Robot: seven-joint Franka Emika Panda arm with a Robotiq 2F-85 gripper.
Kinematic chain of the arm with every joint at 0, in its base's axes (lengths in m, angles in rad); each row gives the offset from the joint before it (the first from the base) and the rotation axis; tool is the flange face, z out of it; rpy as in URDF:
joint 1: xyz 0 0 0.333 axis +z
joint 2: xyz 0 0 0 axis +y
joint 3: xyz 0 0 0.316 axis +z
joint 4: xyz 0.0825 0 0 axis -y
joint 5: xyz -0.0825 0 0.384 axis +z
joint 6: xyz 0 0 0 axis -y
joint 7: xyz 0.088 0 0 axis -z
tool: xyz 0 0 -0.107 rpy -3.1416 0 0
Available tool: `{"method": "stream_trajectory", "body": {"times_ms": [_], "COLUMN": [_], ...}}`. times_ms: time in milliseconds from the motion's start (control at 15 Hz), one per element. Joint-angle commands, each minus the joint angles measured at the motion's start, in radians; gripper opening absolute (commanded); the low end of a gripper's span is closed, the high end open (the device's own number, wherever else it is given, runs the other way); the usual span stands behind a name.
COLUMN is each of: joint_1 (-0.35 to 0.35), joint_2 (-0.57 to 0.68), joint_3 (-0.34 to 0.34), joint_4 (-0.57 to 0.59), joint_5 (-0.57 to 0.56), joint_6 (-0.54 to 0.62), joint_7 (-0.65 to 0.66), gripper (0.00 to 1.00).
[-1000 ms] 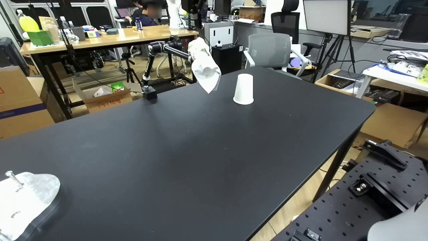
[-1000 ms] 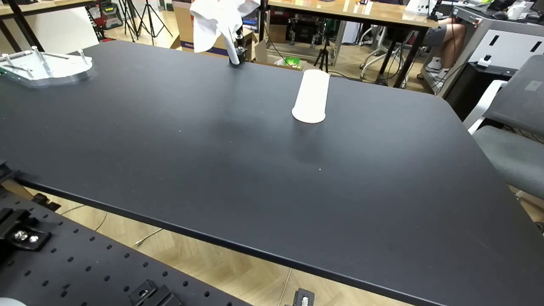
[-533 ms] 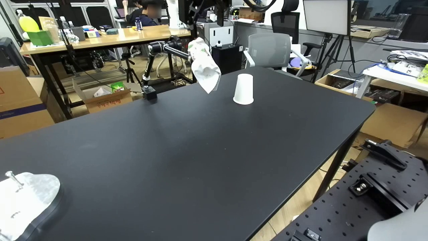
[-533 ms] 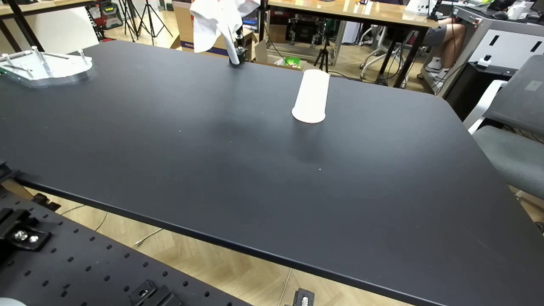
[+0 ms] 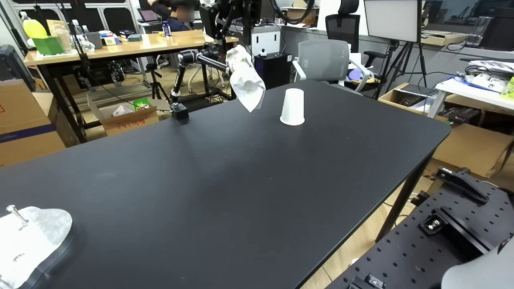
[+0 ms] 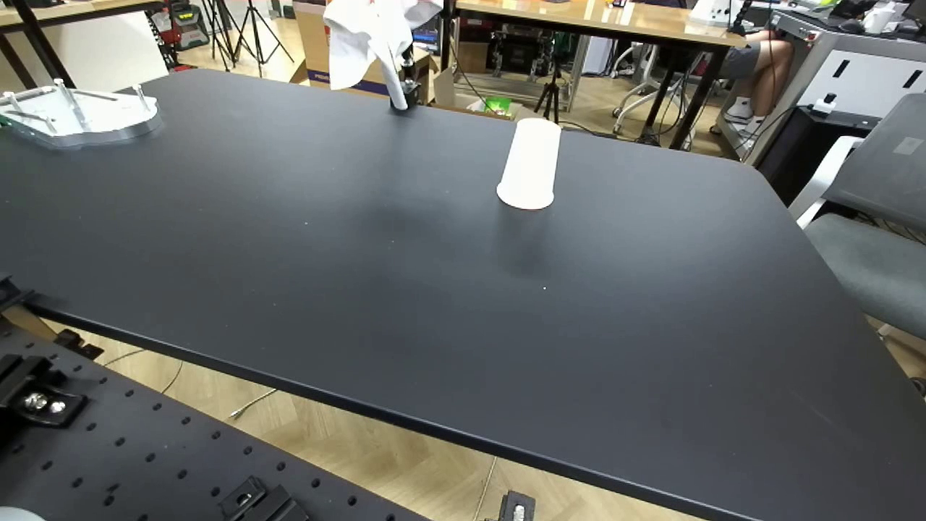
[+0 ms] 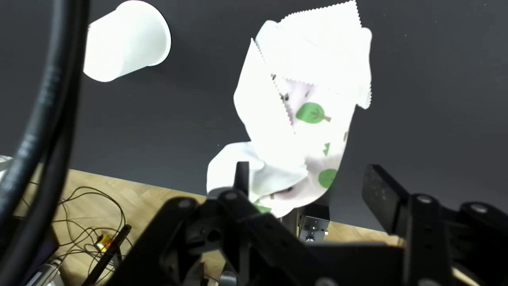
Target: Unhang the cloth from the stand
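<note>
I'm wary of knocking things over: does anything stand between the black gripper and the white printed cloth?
In the wrist view, nothing visible stands between the open black gripper and the white fabric cloth with green prints; the upside-down white tapered cup stands aside.

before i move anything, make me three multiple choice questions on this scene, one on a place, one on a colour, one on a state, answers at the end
1. In both exterior views, where does the white cup appear relative to the cloth?
A) to its left
B) to its right
C) wrapped inside it

2. What colour are the leaf-like prints on the cloth?
A) green
B) red
C) blue

3. How does the gripper stand?
A) shut on the white cup
B) shut on the cloth
C) open

1 B: both views show it right of the cloth.
2 A: the wrist view shows them green.
3 C: its fingers stand well apart in the wrist view.
</note>
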Motion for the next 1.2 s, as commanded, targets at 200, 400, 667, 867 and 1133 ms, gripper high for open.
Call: {"method": "stream_trajectory", "body": {"times_ms": [200, 400, 667, 867, 1133], "joint_1": [0.017, 0.017, 0.021, 0.041, 0.095], "joint_2": [0.015, 0.007, -0.011, -0.049, -0.091], "joint_3": [-0.032, -0.040, -0.040, -0.025, 0.008], "joint_4": [0.027, 0.027, 0.019, -0.001, -0.020], "joint_5": [0.053, 0.064, 0.096, 0.135, 0.192], "joint_6": [-0.023, -0.021, -0.022, -0.027, -0.044], "joint_7": [-0.050, -0.061, -0.080, -0.104, -0.158], "gripper": [0.25, 0.05, 0.00, 0.01, 0.01]}}
